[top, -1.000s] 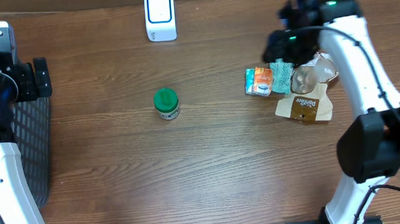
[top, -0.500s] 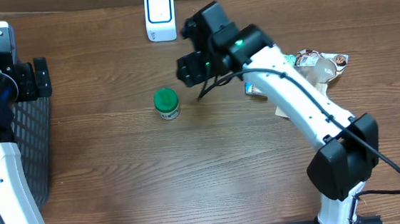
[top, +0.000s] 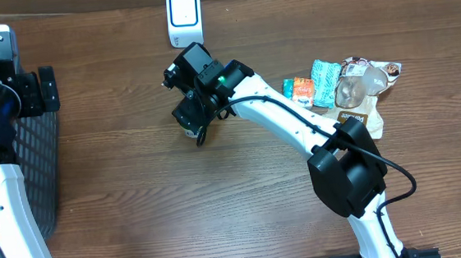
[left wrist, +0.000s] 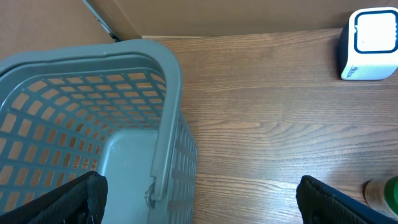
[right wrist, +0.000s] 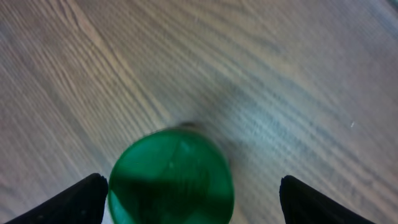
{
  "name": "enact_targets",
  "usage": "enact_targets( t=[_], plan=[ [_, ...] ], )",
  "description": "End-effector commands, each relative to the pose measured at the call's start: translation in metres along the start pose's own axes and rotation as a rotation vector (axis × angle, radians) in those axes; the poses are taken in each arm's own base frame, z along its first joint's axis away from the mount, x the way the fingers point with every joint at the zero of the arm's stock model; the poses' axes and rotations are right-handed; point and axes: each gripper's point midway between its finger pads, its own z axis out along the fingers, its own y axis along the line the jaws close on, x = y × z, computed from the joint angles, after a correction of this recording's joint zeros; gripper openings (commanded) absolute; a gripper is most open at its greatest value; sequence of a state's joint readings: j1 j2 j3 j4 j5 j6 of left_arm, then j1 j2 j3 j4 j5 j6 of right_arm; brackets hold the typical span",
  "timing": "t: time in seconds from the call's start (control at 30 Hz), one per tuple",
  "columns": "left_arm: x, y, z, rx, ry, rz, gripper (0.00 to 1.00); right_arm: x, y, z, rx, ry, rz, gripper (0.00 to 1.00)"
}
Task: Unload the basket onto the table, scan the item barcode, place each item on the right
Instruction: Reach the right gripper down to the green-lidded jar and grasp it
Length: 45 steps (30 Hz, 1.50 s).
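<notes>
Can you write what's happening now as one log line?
right gripper: open, above green-lidded jar | left gripper: open, near basket | jar: not held

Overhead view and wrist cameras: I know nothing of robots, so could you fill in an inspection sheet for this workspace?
Surface: wooden table, nothing spilled seen.
Job's things: green-lidded bottle upright; white scanner at the far edge.
Clutter: snack packets heaped on the right; grey basket on the left.
Grippers: right gripper above the bottle, fingers apart, not touching; left gripper open, over the basket's edge.
Cables: black cable along right arm.
Surroundings: brown board behind table.
</notes>
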<state>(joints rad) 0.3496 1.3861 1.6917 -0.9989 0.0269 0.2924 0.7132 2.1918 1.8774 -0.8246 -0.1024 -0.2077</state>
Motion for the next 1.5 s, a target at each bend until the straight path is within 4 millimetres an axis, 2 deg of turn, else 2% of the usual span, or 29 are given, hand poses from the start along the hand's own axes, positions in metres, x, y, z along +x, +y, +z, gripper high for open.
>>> enact_targets(
  t=[0.0, 0.1, 0.27, 0.83, 1.3, 1.47],
  plan=[
    [-0.007, 0.002, -0.005, -0.003, -0.025, 0.017, 0.99, -0.012, -0.004, -0.001, 0.018, -0.04, -0.033, 0.86],
    [-0.007, 0.002, -0.005, -0.003, -0.025, 0.017, 0.99, -0.01, 0.003, 0.008, -0.027, -0.039, -0.03, 0.86],
    [-0.007, 0.002, -0.005, -0.003, -0.025, 0.017, 0.99, 0.0, 0.004, 0.019, -0.033, -0.002, -0.026, 0.86],
    [-0.007, 0.002, -0.005, -0.003, -0.025, 0.017, 0.99, 0.013, 0.007, 0.027, -0.04, 0.038, -0.023, 0.83],
    [-0.007, 0.002, -0.005, -0.003, -0.025, 0.017, 1.0, 0.021, -0.003, 0.035, 0.011, 0.072, -0.023, 0.82],
    [-0.007, 0.002, -0.005, -0.003, -0.025, 0.017, 1.0, 0.026, -0.008, 0.035, 0.042, 0.091, -0.021, 0.77]
  ],
)
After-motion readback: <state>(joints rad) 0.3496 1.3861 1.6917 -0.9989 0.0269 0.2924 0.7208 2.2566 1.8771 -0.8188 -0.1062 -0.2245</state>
